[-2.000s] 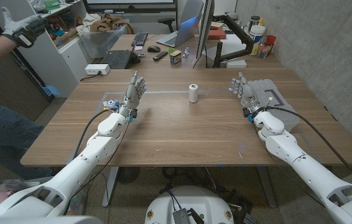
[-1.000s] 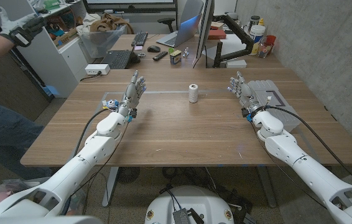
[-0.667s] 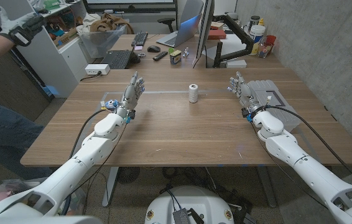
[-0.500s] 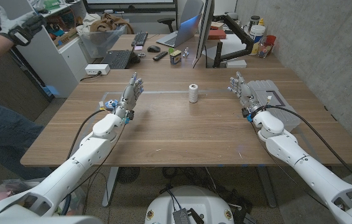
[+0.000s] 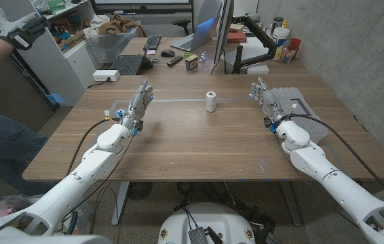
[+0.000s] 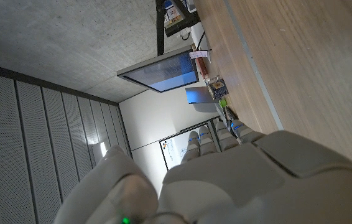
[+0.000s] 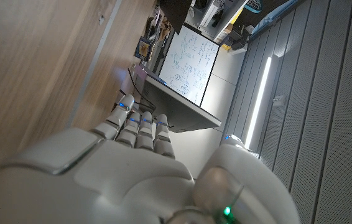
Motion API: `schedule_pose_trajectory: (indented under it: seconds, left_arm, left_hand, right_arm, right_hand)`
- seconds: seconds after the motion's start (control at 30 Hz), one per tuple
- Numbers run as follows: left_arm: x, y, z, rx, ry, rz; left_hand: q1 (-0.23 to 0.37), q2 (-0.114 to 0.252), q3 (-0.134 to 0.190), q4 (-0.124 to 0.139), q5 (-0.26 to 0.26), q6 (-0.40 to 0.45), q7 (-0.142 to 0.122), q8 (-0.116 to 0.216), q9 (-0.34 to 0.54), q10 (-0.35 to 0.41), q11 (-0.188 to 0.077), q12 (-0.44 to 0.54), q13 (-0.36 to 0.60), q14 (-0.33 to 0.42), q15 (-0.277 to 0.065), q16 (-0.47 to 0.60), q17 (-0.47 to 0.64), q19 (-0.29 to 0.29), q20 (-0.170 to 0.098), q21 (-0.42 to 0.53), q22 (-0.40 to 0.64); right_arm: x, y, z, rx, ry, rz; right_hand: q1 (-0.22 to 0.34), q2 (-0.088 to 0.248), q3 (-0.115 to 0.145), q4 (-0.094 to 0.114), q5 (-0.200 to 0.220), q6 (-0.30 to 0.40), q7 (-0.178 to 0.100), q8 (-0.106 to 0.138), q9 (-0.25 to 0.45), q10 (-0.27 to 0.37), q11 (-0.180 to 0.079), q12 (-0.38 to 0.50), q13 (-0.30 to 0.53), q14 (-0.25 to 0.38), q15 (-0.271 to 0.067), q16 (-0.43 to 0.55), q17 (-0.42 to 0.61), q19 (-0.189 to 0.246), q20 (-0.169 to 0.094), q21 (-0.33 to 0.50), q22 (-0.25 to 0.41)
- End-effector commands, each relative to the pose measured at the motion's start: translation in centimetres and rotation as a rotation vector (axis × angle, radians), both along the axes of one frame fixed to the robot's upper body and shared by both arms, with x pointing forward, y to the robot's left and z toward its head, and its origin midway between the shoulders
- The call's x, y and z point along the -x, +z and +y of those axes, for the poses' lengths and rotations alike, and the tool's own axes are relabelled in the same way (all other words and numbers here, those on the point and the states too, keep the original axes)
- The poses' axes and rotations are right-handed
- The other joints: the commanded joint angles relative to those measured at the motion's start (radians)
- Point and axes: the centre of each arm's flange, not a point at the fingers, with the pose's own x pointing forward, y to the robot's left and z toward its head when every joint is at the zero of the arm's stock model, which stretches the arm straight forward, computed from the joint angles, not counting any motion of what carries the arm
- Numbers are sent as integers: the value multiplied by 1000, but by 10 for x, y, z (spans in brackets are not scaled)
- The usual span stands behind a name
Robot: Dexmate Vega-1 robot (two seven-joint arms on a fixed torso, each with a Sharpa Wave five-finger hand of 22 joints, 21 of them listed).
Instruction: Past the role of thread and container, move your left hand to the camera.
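Wooden table, smooth grain. White cylindrical roll of thread upright mid-table, between both hands. Left hand and right hand hold nothing, fingers extended, slightly spread. Ribbed grey container beside right hand.

On the table, the spool of thread stands between both hands, container rightward.

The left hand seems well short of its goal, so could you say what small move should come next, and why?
Probably carry the left hand farther left: it is open, empty, and no farther across the wooden table than the small white spool of thread.
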Motion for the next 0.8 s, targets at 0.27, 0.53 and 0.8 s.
schedule_pose_trajectory:
  seconds: [0.27, 0.53, 0.8]
  left_arm:
    - [7, 6, 12, -53, 31, -13]
    - [8, 5, 20, -64, 39, -9]
    - [8, 6, 28, -53, 36, -11]
  left_hand:
    - [7, 17, 4, -8, 10, 6, -4, 1, 6, 4, -1, 5, 0, 8, 4, 4, 2, -4, 15, -4, 2]
    - [11, 20, 4, -10, 11, 10, -8, 1, 6, 9, 0, 7, -2, 11, 3, 4, 2, -4, 20, -5, 2]
    - [18, 24, 5, -13, 12, 14, -16, 2, 6, 11, 0, 7, -3, 14, 3, 4, 2, -5, 29, -7, 2]
  right_arm:
    - [0, -5, 0, -9, -24, 2]
    - [-2, -2, 2, -12, -21, -3]
    - [-3, 0, 3, -18, -23, -7]
  right_hand:
    - [5, 16, 3, -10, 7, 15, -7, 10, 2, 8, 2, 5, -2, 6, 1, 9, 1, 0, -13, -12, 2]
    - [8, 22, 5, -12, 6, 18, -9, 9, 0, 10, 4, 6, -3, 6, 2, 9, 1, 0, -12, -17, 2]
    - [11, 26, 6, -14, 5, 21, -12, 9, -1, 15, 6, 7, -5, 7, 2, 10, 0, 1, -12, -22, 2]
